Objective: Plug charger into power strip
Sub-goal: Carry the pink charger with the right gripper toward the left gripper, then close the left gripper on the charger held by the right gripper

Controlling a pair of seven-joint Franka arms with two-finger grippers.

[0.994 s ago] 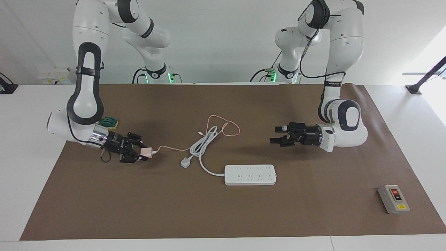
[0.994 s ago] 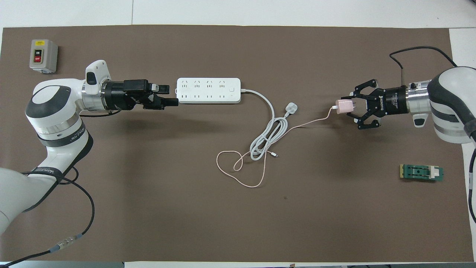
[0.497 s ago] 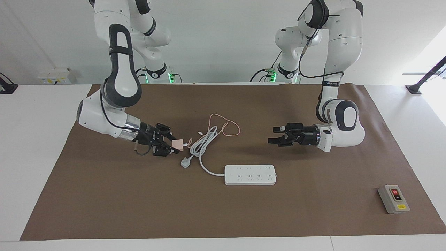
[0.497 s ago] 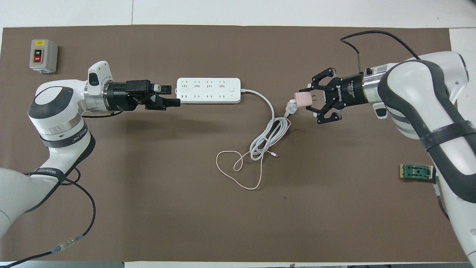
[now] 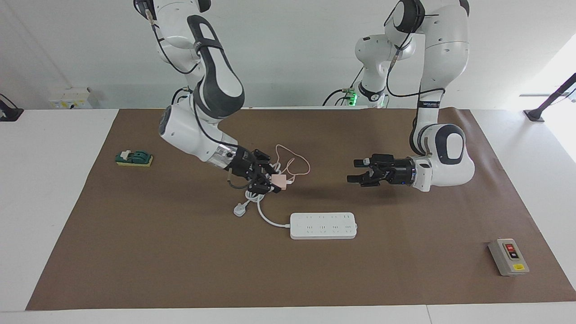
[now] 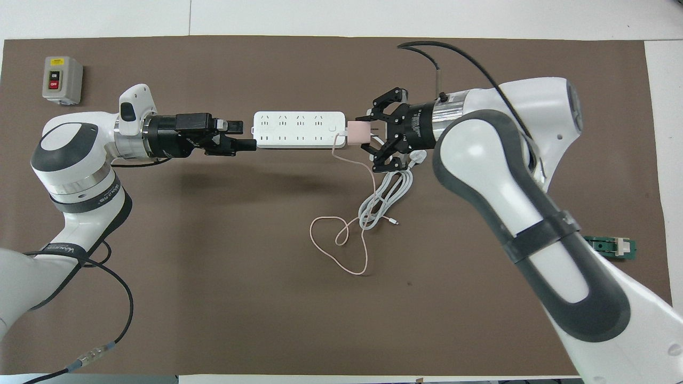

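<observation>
Brown matting covers the tabletop (image 5: 135,252). A green block (image 5: 134,158) lies toward the right arm's end, clear of the work.

Next comes the right gripper (image 5: 274,180), its fingers clenched on the charger (image 5: 281,180). It holds the charger in the air over the coiled white cord (image 5: 265,218), close to the strip's cord end. From above, the prongs seem to point back between the fingers rather than down at the sockets. If so, we judge a straight descent would press the charger's side against the strip, so it needs turning first.

The pink cable (image 5: 292,164) loops across the white cord near the plug (image 5: 240,209). A snag there could drag the charger askew in the grip or tug the cord.

The strip (image 5: 324,226) lies flat and loose, between the two grippers as seen from above. An off-centre push could slide it or tip it.

The left gripper (image 5: 353,172) hangs with its fingers released, raised beside the strip's free end and bracing nothing. Coming down late or crooked, it could knock the strip out of line.

A switch box (image 5: 508,256) sits well apart toward the left arm's end.
</observation>
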